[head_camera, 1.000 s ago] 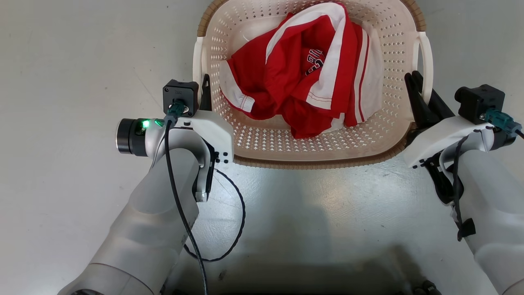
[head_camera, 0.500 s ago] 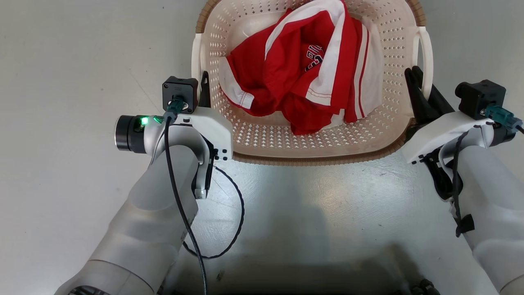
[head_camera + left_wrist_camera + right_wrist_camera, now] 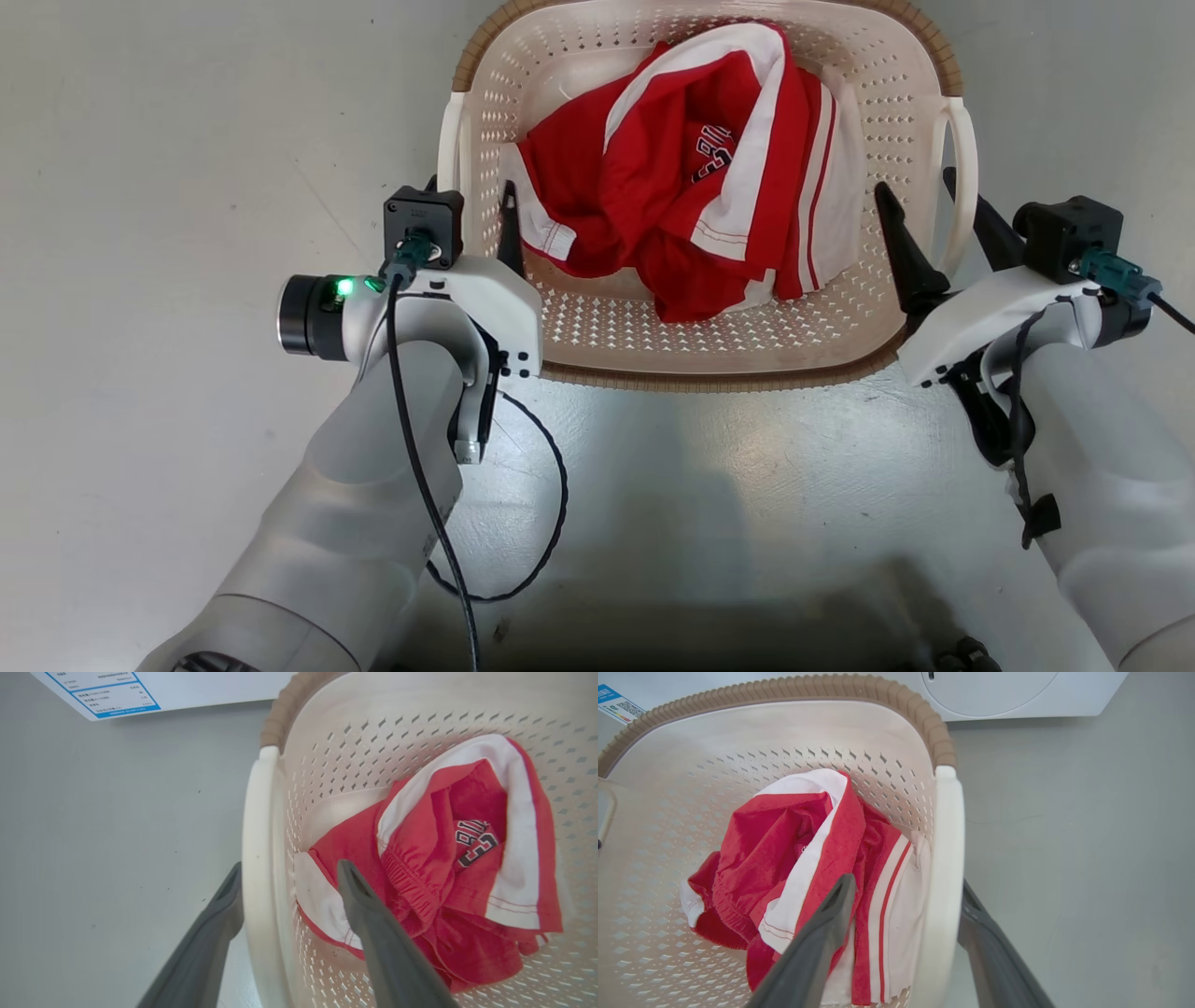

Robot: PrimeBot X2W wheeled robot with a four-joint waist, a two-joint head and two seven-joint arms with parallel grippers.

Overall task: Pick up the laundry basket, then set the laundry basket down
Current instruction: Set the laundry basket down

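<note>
Seeing the laundry basket (image 3: 709, 377) resting on the floor (image 3: 187, 140) at twelve o'clock, our left gripper (image 3: 289, 868) and right gripper (image 3: 918, 187) spread apart astride its white handles (image 3: 962, 177), we judge it set down, only withdrawal remaining.

The laundry basket (image 3: 691, 336) — matt perforated plastic; garment (image 3: 681, 187) — soft creased cloth.

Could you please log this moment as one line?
laundry basket: on floor | left tool: open, astride left handle | right tool: open, astride right handle
</note>
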